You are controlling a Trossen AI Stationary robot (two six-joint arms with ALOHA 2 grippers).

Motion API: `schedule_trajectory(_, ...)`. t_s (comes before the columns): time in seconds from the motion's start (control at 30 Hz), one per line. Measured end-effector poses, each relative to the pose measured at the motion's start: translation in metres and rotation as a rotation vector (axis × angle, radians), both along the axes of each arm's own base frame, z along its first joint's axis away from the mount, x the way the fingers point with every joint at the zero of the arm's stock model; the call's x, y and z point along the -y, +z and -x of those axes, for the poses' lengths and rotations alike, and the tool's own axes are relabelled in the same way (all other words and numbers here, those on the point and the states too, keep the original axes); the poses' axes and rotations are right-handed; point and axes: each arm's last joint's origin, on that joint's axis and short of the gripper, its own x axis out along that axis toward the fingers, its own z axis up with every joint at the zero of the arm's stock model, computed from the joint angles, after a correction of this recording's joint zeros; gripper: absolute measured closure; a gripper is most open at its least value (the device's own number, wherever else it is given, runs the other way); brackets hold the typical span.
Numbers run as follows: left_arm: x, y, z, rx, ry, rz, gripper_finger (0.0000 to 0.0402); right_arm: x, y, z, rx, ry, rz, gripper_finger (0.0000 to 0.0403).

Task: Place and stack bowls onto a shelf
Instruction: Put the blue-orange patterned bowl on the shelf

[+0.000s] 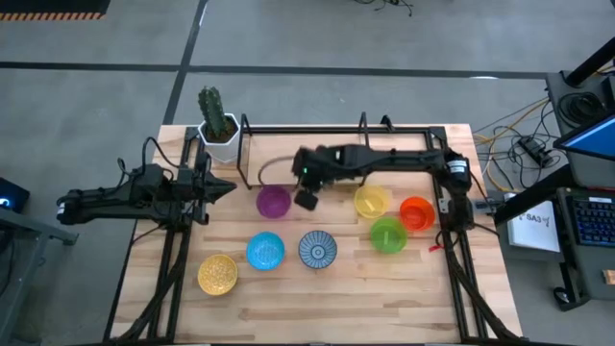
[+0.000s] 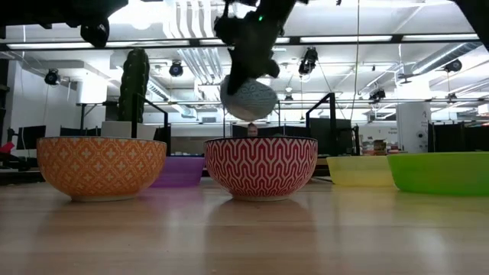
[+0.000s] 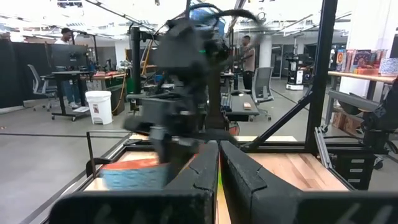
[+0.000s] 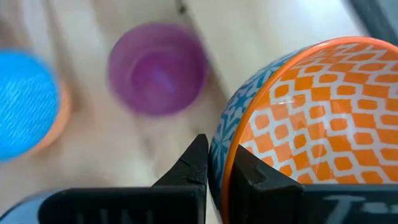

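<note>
The task looks to be at its beginning. The shelf (image 1: 317, 127), along the 12 o'clock edge of the table (image 1: 384, 298), holds 0 bowls as far as I can see.

The right gripper (image 4: 219, 149) is closed on the rim of 1 bowl, orange inside and blue outside (image 4: 305, 118). It holds this bowl in the air near the table's centre, just at 3 o'clock of the purple bowl (image 1: 273, 202).

The other 7 stand on the table:
- purple
- yellow (image 1: 372, 202)
- red-orange (image 1: 416, 213)
- green (image 1: 388, 234)
- blue (image 1: 265, 251)
- blue-and-white (image 1: 317, 249)
- patterned yellow (image 1: 218, 274)

So I judge all 8 are left to place. The left gripper (image 1: 216, 187) waits at 9 o'clock, its fingers together and empty.
</note>
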Motion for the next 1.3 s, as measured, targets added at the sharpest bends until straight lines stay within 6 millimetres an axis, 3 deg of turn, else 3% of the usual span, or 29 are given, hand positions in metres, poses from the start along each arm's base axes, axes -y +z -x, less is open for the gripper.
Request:
schedule_trajectory(0.23, 0.000, 0.000, 0.000, 0.000, 0.000, 0.000, 0.0402, 0.061, -0.014, 0.008, -0.070, -0.063, 0.051, 0.0389)
schedule_trajectory(0.4, 0.000, 0.000, 0.000, -0.001, 0.001, -0.005, 0.0402, 0.084, -0.027, 0.017, -0.158, -0.118, 0.025, 0.0389)
schedule_trajectory(0.8, 0.000, -0.001, 0.000, -0.008, 0.001, -0.004, 0.0402, 0.086, -0.054, 0.008, -0.233, -0.089, 0.014, 0.0390)
schedule_trajectory(1.13, 0.000, -0.001, 0.000, -0.010, 0.001, -0.004, 0.0402, 0.087, -0.063, 0.005, -0.254, -0.083, 0.012, 0.0389)
schedule_trajectory(1.3, 0.000, -0.001, 0.000, -0.013, 0.001, -0.007, 0.0402, 0.088, -0.065, 0.005, -0.253, -0.108, 0.018, 0.0359)
